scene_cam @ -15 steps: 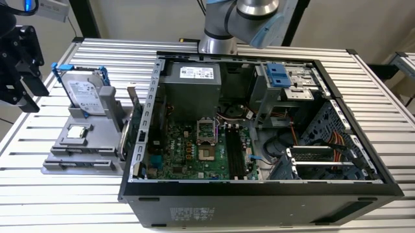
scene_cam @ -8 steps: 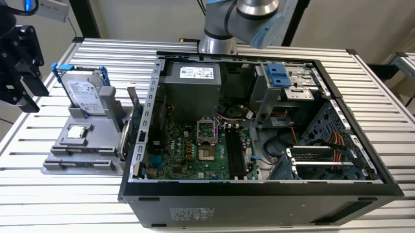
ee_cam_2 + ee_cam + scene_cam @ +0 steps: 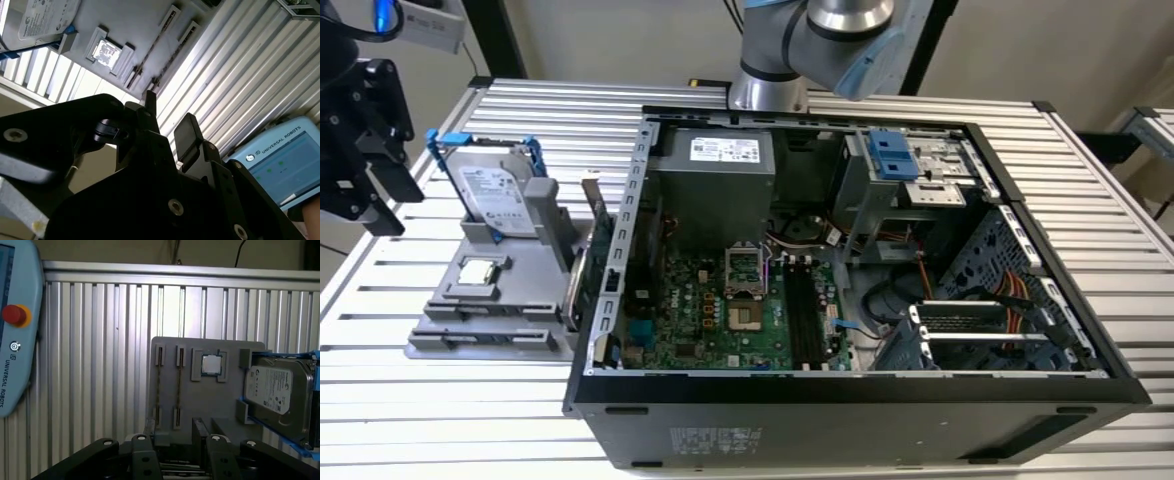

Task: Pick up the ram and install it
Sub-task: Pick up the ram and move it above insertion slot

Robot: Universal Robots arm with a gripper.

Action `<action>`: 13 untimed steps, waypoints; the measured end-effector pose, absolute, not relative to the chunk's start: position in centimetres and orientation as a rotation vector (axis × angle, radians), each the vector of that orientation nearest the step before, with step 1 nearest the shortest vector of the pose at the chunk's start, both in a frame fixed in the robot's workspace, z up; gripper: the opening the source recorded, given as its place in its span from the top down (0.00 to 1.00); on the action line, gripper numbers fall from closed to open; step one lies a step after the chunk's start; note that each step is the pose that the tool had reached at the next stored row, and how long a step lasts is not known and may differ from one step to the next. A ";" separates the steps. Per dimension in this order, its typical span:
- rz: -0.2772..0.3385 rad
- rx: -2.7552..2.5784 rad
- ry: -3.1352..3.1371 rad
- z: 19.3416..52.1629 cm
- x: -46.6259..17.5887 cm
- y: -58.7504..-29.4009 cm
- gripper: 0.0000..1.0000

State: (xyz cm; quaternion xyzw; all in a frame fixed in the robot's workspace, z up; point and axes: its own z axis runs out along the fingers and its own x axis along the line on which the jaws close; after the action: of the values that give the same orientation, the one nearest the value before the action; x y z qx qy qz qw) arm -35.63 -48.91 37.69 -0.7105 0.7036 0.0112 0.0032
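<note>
Partly cut-off gripper [image 3: 376, 190] beside tray [image 3: 507, 312]

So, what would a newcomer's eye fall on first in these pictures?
First the open computer case in the middle of the exterior view, its motherboard laid bare. Then the grey tray on the exterior view's left, holding a hard drive and a silver CPU chip. In the first wrist view the black gripper hangs near that tray, fingers apart and empty.
</note>
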 end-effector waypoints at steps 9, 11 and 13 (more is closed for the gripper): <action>0.033 -2.219 2.217 37.3 -35.6 -48.9 0.00; 0.033 -2.219 2.216 37.3 -35.6 -48.9 0.00; 0.032 -2.219 2.217 37.2 -35.6 -48.9 0.00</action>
State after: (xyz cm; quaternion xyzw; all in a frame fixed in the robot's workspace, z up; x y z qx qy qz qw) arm -35.63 -48.88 37.22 -0.7074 0.7067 0.0103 0.0024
